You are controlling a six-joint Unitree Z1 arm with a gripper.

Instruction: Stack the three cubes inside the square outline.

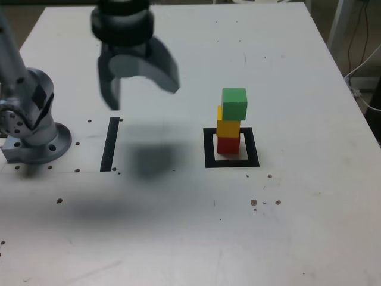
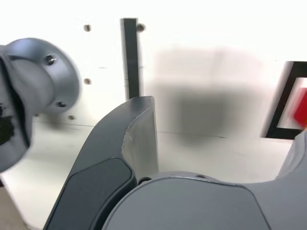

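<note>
So the white table [image 1: 286,196] has the whole stack sitting off to the exterior view's right of the claw [image 1: 143,98], green cube [image 1: 234,103] on yellow cube [image 1: 228,127] on red cube [image 1: 228,145], inside the square outline [image 1: 254,147]. Claw's wide open with nothing in it, probably still moving away so it can't knock the slightly offset tower, since the stacking looks done.

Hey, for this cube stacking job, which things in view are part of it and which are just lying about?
Part of the job:
- red cube
- yellow cube
- green cube
- square outline
- gripper

Just there:
- black strip
- robot's base
- white cable
</note>
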